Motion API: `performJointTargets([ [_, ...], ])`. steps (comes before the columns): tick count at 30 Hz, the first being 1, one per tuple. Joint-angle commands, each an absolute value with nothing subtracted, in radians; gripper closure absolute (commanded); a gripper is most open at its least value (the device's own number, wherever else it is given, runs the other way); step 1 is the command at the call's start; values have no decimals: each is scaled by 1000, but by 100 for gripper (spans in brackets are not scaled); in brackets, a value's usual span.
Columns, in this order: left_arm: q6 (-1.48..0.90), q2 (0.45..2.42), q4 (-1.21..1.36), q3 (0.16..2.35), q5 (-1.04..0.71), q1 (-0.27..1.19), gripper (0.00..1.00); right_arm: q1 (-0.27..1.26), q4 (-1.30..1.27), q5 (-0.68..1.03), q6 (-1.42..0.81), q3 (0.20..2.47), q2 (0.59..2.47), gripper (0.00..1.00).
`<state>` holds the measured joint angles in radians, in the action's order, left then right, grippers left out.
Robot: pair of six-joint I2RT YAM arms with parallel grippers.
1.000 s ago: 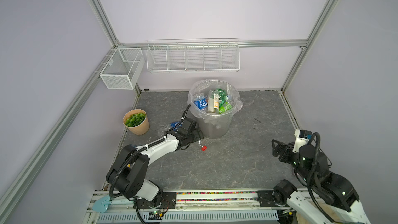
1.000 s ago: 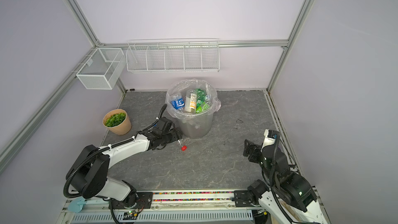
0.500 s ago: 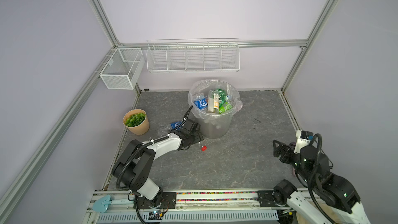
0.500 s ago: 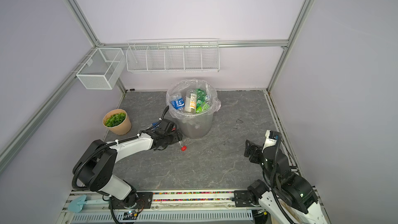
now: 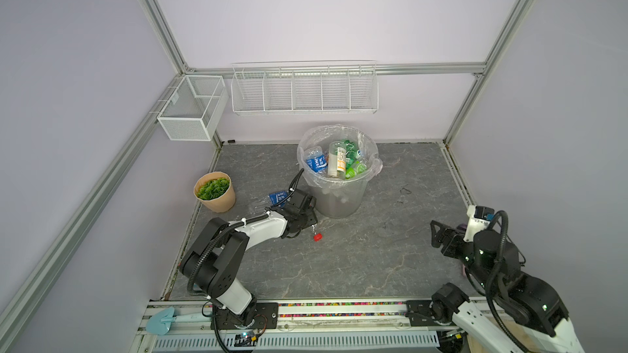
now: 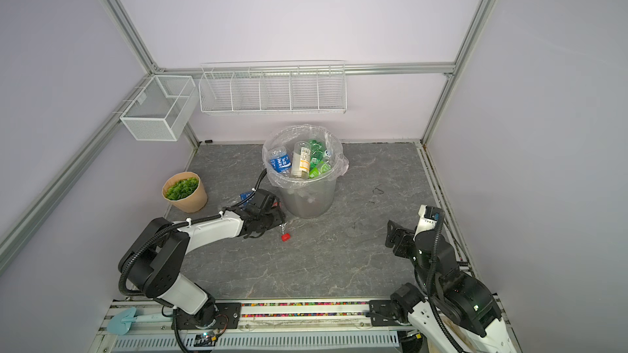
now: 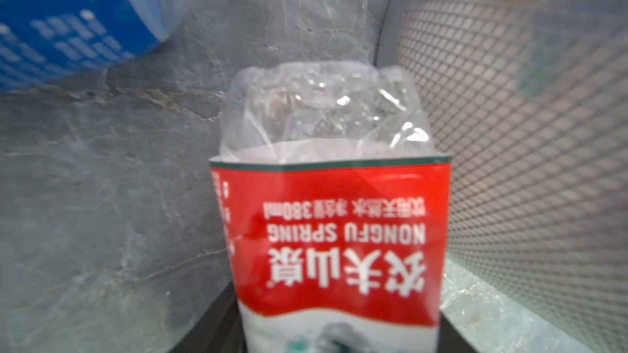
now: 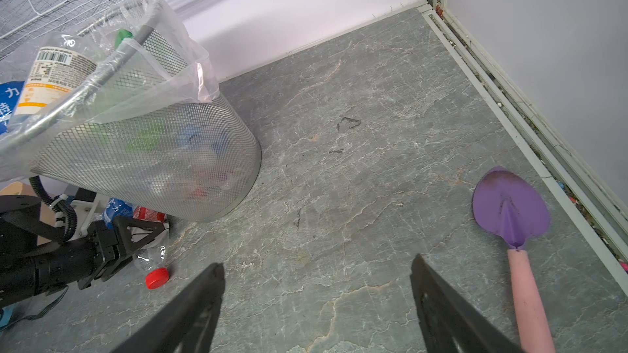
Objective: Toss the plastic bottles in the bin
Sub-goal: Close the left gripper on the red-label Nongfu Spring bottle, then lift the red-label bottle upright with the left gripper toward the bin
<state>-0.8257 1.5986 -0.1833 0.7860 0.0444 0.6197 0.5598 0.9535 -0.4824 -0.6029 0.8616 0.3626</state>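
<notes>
While the right gripper (image 8: pixel 316 263) hangs wide and empty over the floor well clear of the bin (image 5: pixel 339 203), I see the left gripper (image 5: pixel 311 220) just beside the bin's base. Its jaws straddle a crumpled red-labelled bottle (image 7: pixel 326 232) lying there, cap away from the bin. Whether they pinch it I cannot tell. Other bottles (image 5: pixel 337 164) fill the bin.

In both top views the left gripper (image 5: pixel 304 215) covers most of the crushed clear plastic bottle with a red label (image 7: pixel 334 232); whether the jaws press it cannot be told. The left wrist view's edge cuts that bottle off, and a blue-labelled clear bottle (image 7: pixel 68 18) there is blurred.
</notes>
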Motion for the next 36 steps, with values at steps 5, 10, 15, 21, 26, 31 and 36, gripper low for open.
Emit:
performJointTargets([
  [5,-841,1547,-222,749,63,617,57,560,943,-496,-618,859,364,12],
  [10,-841,1485,-245,746,72,617,64,561,945,-497,-620,862,363,12],
  [15,-840,1413,-270,741,81,617,69,562,950,-497,-624,859,356,12],
  [21,-835,1314,-311,745,102,617,73,561,950,-494,-631,855,347,12],
  [26,-830,1227,-338,750,115,617,75,561,950,-492,-635,854,344,12],
  [31,-815,1117,-349,755,131,617,76,561,950,-489,-639,855,341,12],
  [36,-790,992,-364,775,163,617,78,562,950,-488,-644,854,334,12],
])
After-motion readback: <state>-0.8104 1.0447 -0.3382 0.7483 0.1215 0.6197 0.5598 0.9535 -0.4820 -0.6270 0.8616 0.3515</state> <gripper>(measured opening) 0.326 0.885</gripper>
